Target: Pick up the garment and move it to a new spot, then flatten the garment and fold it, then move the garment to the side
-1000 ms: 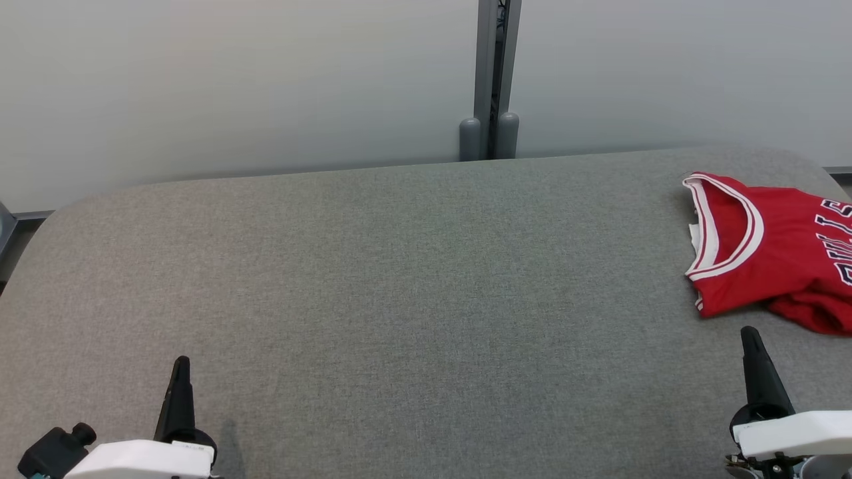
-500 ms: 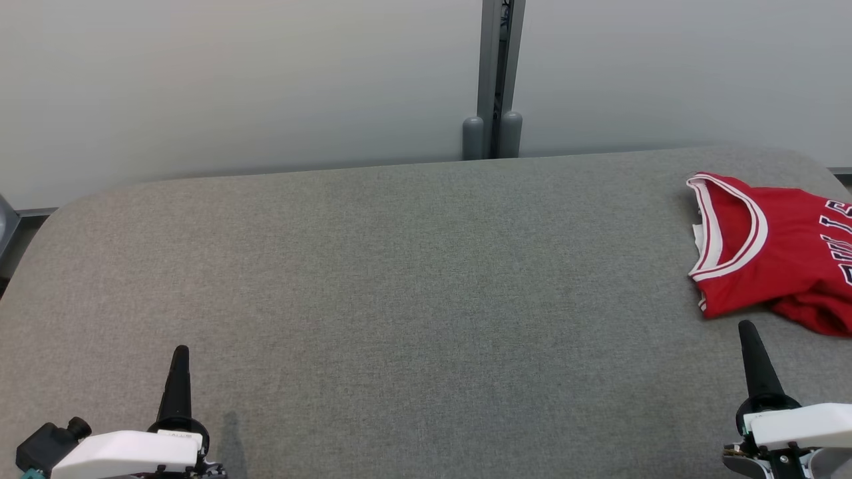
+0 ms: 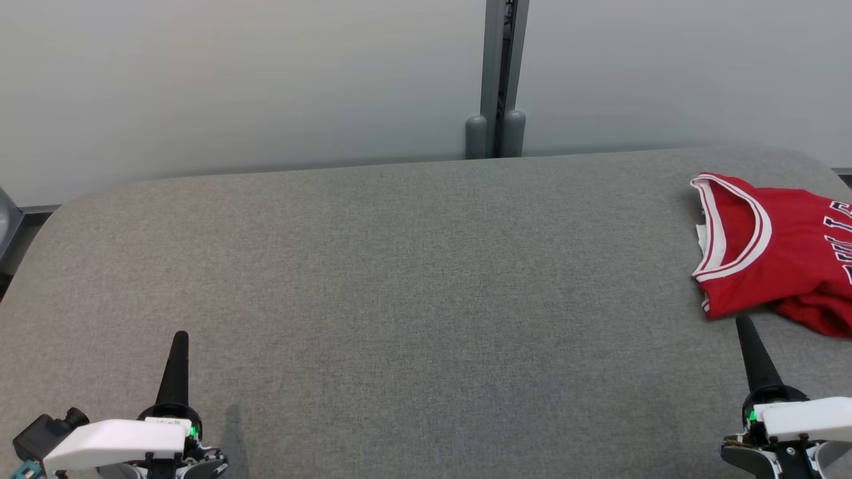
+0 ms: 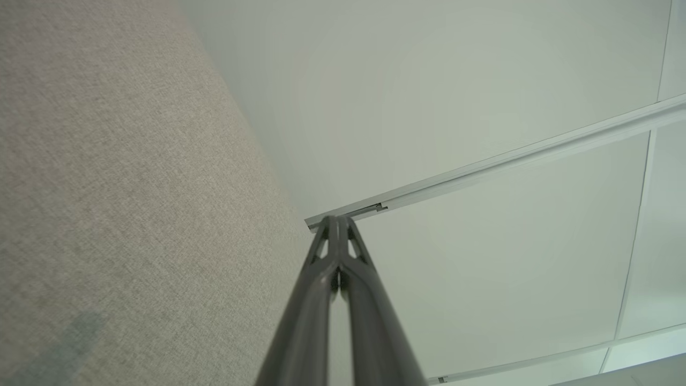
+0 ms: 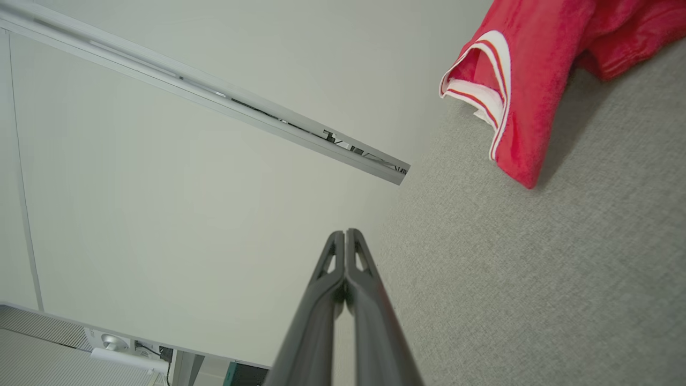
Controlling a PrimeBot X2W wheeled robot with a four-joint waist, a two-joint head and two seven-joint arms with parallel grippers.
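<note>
The garment is a red jersey with white and red trim, lying folded at the far right of the grey table; its right part runs off the head view. In the right wrist view the garment lies at the top right. My right gripper is shut and empty, its tip just short of the jersey's near edge. The right gripper shows both fingers pressed together. My left gripper stands shut and empty at the lower left, far from the jersey. The left gripper shows its fingers closed on nothing.
A pale wall with a grey vertical post rises behind the table's far edge. The table has rounded corners, and its left edge drops off near the left gripper. Bare grey surface spreads between the two grippers.
Both grippers have slid a little forward over the table, the right tip coming closer to the jersey's near edge. The head view has shifted slightly. The jersey lies as before.
</note>
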